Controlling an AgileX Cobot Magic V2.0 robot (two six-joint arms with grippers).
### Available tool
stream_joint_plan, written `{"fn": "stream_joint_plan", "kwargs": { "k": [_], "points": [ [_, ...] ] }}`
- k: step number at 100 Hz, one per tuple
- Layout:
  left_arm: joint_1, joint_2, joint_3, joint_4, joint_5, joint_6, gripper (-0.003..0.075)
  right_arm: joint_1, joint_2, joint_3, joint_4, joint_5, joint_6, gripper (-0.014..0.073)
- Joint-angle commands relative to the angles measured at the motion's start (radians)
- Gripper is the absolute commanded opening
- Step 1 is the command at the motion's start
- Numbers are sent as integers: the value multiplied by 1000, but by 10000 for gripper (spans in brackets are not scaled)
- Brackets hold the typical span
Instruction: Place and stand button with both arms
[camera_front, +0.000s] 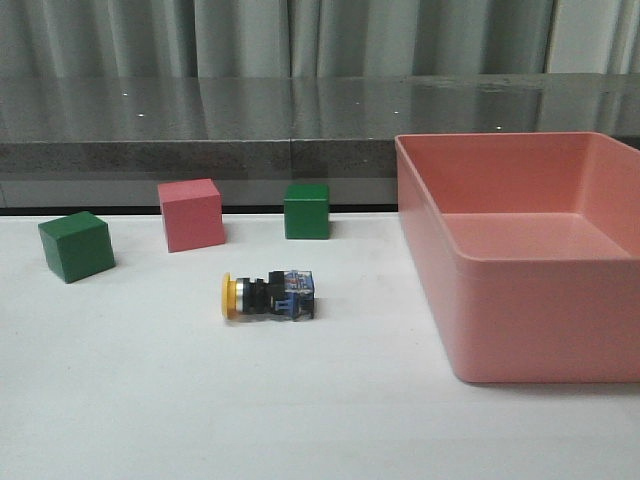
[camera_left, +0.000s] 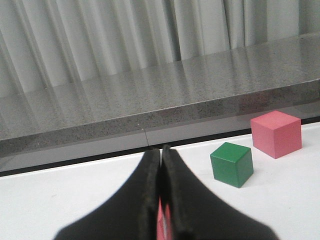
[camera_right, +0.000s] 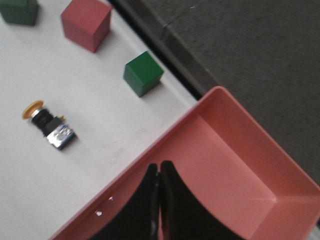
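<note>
Yellow-capped push-button switch (camera_front: 268, 295) w/ silver collar, black cylindrical body and blue-and-clear base lies on its side on the white tabletop (camera_front: 200, 400), cap pointing to robot's left, base to the right. It sits roughly mid-table, in front of the cubes and just left of the big pink plastic bin (camera_front: 520, 250), not touching either. Not stood up yet.

Behind it, near the table's far edge: dark green cube (camera_front: 76, 245) furthest left, pink cube (camera_front: 191, 214) next, 2nd green cube (camera_front: 306, 210) to the right of that. All three apart from each other and from the button. Grey stone-look ledge (camera_front: 200, 120) and pale curtains (camera_front: 250, 35) behind the table.

Neither arm shows in front view. Left wrist cam: left gripper (camera_left: 161, 165), black fingers pressed together, nothing between them; it's over the table w/ a green cube and the pink cube off to one side, button not in this view. Right wrist cam: right gripper (camera_right: 159, 175) also pressed together, holding nothing, seen against the pink bin's inside; button visible on the table well away from it, w/ pink and green cubes beyond.
</note>
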Motion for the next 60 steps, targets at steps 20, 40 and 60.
{"fn": "stream_joint_plan", "kwargs": {
  "k": [20,40,60],
  "points": [
    [1,-32,27,-10,-75,-13,-19,-173,-363,425,-2,-453,77,-62],
    [1,-32,27,-10,-75,-13,-19,-292,-633,821,2,-737,78,-62],
    [1,-32,27,-10,-75,-13,-19,-322,-891,1105,17,-836,78,-62]
  ]
}}
